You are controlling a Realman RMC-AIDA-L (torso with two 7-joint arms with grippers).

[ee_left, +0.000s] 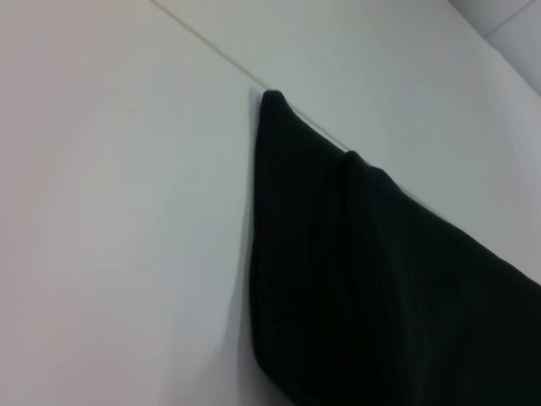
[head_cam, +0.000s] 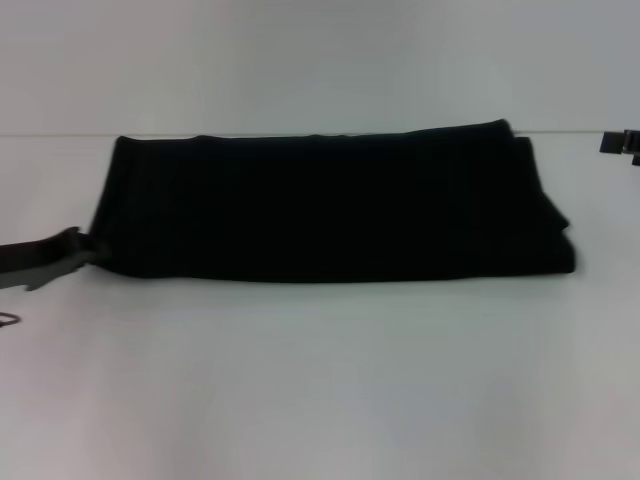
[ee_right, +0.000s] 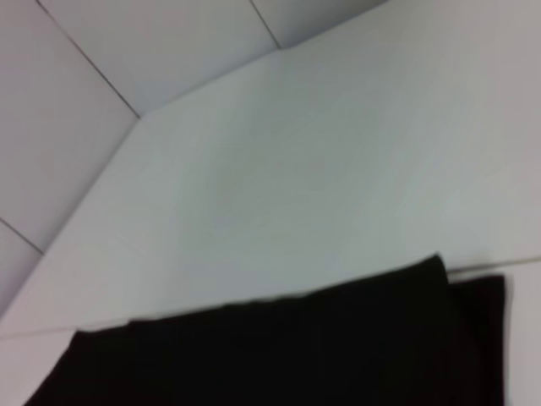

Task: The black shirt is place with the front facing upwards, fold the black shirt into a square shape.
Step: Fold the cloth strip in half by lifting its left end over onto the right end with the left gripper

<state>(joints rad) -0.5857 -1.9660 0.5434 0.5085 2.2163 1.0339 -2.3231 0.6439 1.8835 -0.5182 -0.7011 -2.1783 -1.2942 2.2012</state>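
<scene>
Lying as a long folded band, the black shirt [head_cam: 330,205] ran left-right across the desk [head_cam: 320,380]. My left fingers [head_cam: 62,255] sat just beside its left end, spread unclear; my right fingers [head_cam: 622,143] hung farther off, equally unclear.

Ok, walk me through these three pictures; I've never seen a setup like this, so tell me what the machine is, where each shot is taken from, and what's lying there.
This is a two-armed robot with cameras on its head and on each wrist. The head view looks down on a white table. On it lies the black shirt, already folded into a long flat band, not yet a square. The left gripper sits at the shirt's left end, beside its edge; whether it grips the cloth cannot be seen. The right gripper is only a sliver at the right edge, away from the shirt. The left wrist view shows the band's left end close up; the right wrist view shows its right end, where the layers overlap.
</scene>
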